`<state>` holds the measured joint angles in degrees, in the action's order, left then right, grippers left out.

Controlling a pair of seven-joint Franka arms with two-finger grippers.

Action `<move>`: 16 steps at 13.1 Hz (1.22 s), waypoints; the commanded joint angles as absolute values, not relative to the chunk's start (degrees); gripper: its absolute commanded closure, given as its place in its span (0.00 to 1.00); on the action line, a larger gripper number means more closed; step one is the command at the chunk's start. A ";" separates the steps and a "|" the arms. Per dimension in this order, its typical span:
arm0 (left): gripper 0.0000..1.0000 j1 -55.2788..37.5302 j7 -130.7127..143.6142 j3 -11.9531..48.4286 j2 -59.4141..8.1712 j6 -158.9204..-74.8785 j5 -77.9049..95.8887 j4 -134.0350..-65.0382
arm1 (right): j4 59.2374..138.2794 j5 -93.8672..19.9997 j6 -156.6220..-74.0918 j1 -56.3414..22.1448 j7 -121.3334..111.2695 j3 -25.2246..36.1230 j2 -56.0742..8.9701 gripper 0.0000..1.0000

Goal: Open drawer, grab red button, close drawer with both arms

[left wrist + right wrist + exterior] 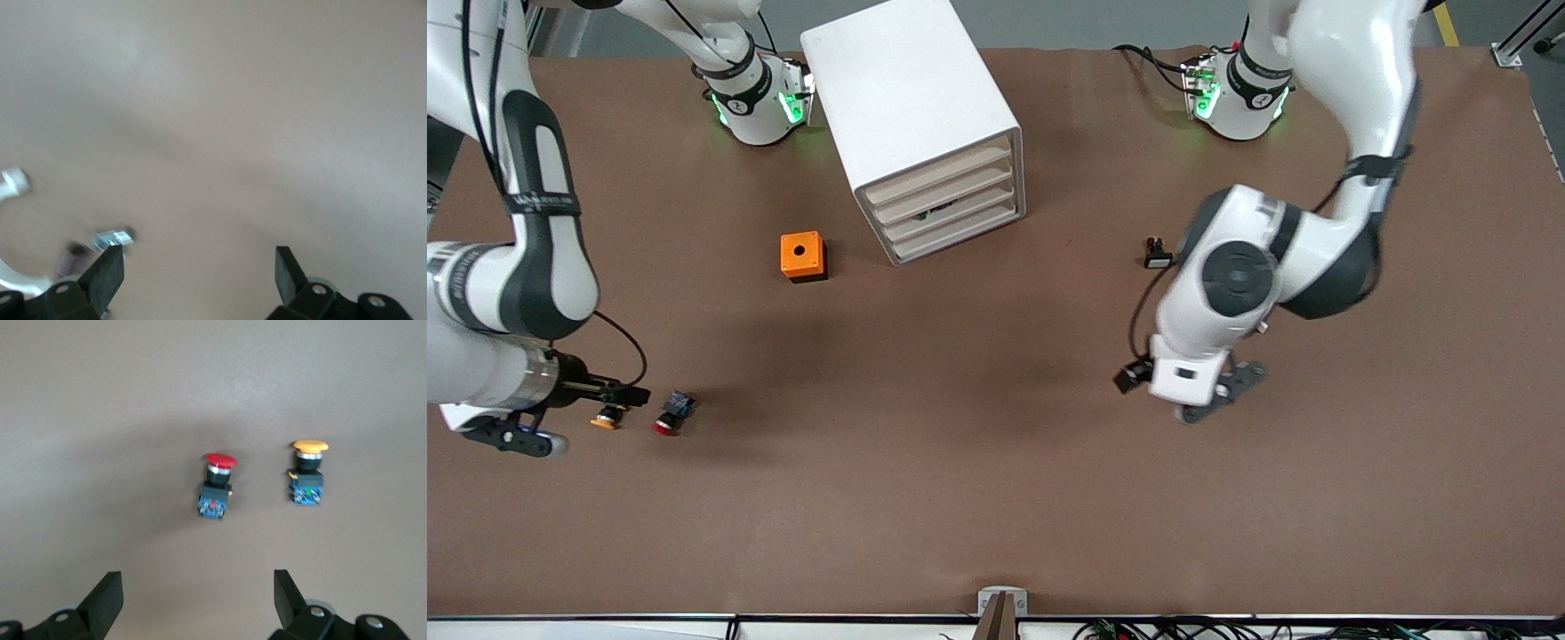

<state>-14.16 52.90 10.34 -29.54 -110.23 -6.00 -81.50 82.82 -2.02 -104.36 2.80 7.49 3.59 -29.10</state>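
Button [217,487] on its side on table, just beside empty open right tool [198,600], left tool [199,273] open over bare table

Left wrist view: blurred; small dark object with a silvery end [110,238] on the brown counter [267,133] unidentifiable.
Left arm's black two-finger tool [560,404]: largely hidden under its white wrist in front view.
White drawer cabinet [925,133]: contents hidden.
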 commanded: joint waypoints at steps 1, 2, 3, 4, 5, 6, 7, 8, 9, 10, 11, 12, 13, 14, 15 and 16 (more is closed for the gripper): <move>0.00 -9.24 43.71 10.99 -25.85 -108.02 -7.12 -82.62 | 76.04 -1.23 -97.31 3.43 7.30 2.90 -29.88 0.00; 0.00 -7.75 40.03 10.99 -24.88 -107.06 -7.12 -82.62 | 74.89 -1.23 -95.73 3.43 7.21 2.99 -29.71 0.00; 0.00 -6.17 37.38 10.99 -23.83 -105.40 -7.21 -82.62 | 73.23 -1.23 -92.67 3.43 7.29 3.08 -29.10 0.00; 0.00 -5.28 35.44 10.99 -22.60 -104.08 -7.21 -82.70 | 70.78 -1.32 -89.50 3.86 7.21 3.08 -28.31 0.00; 0.00 -4.06 32.98 10.99 -20.93 -102.58 -7.21 -82.88 | 68.66 -1.32 -87.82 3.78 7.21 2.99 -28.30 0.00; 0.00 -3.70 30.78 10.99 -19.18 -100.65 -7.12 -83.05 | 68.21 -1.23 -86.67 3.26 7.47 2.81 -28.21 0.00; 0.00 -2.82 28.33 11.07 -17.25 -98.81 -7.12 -83.14 | 68.20 -1.75 -85.36 2.82 7.73 2.64 -27.17 0.00; 0.00 -1.94 25.69 11.42 -15.40 -97.14 -7.12 -83.14 | 68.73 -1.32 -84.65 1.94 8.60 2.64 -24.63 0.00; 0.00 -1.85 22.88 11.51 -13.38 -94.68 -7.03 -83.23 | 69.25 -2.10 -85.07 2.02 8.79 2.90 -23.39 0.00; 0.00 -1.85 20.59 11.51 -11.71 -92.40 -7.03 -83.23 | 70.74 -2.37 -85.17 2.98 8.27 2.81 -21.99 0.00; 0.00 -1.85 17.87 11.51 -9.86 -90.72 -6.94 -83.23 | 72.49 -2.37 -85.34 3.42 8.00 2.81 -20.15 0.00; 0.00 -1.67 14.88 11.43 -8.54 -89.31 -6.86 -83.15 | 74.95 -2.37 -85.86 3.69 7.56 2.81 -17.60 0.00; 0.00 -0.45 11.72 11.34 -7.48 -87.99 -6.51 -83.23 | 77.06 -2.29 -86.39 3.78 6.34 2.90 -15.32 0.00; 0.00 1.13 9.08 11.60 -6.60 -87.20 -6.07 -83.75 | 78.47 -2.20 -87.01 3.87 5.02 2.99 -13.38 0.00; 0.00 1.93 7.31 11.60 -5.03 -87.36 -5.54 -85.59 | 79.97 -2.11 -87.10 4.56 3.44 2.99 -11.71 0.00; 0.00 1.93 7.21 11.60 -3.44 -87.71 -4.84 -87.00 | 81.63 -2.11 -87.19 5.44 2.12 2.99 -9.69 0.00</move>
<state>0.19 9.61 10.65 -6.88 -87.28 -5.84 -82.94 75.13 -2.01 -85.48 3.65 4.92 3.49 -15.55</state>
